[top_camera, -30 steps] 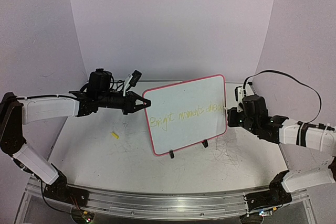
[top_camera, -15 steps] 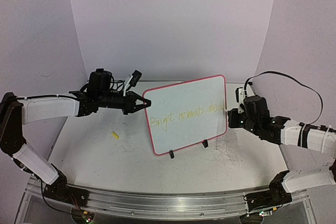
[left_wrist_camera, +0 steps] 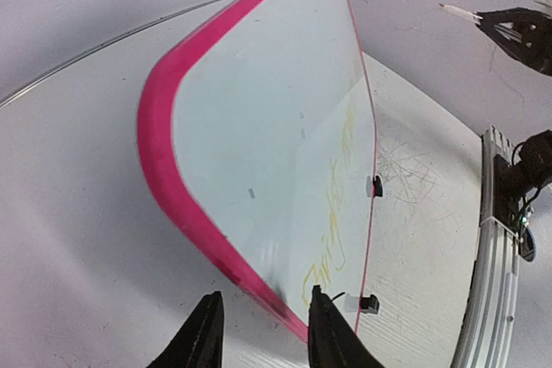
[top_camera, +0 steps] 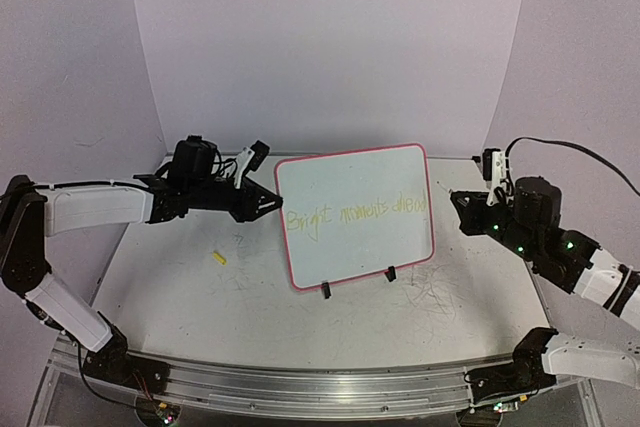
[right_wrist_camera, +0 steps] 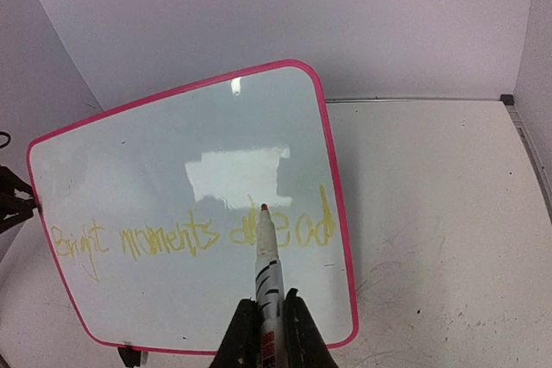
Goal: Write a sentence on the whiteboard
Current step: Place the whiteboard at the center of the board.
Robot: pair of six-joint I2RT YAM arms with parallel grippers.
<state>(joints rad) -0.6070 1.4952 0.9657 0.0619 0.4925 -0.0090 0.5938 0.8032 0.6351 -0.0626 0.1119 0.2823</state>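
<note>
- The table [top_camera: 250,297] takes up most of my top view, a pale scuffed surface with grey scribble marks [top_camera: 436,297] on its right side.
- The whiteboard [top_camera: 350,182] stands on its long lower edge near the middle of the table, between the two arms. Its white face, inside a pink-red rim, is turned towards the arm bases.
- My left arm [top_camera: 95,205] reaches in level from the left, and my right arm [top_camera: 575,262] is drawn off to the right, well apart from the board.
- The left gripper [left_wrist_camera: 264,299] sits at the board's left edge. On the wrist view its two dark fingers [left_wrist_camera: 203,338] stand spread, with the pink rim running down into the gap between them. I cannot tell whether either finger touches the rim.
- The right gripper [right_wrist_camera: 268,303] is pressed together on a marker [right_wrist_camera: 267,277]. The marker points at the board, and from above its tip is clear of the surface.
- The sentence [right_wrist_camera: 190,237] crosses the board's lower half in thin yellow handwriting, reading "Bright moments ahead".
- Two small black clips [top_camera: 326,292] hold the bottom rim like feet.
- A small yellow scrap [top_camera: 218,258] lies on the table left of the board, apart from it.
</note>
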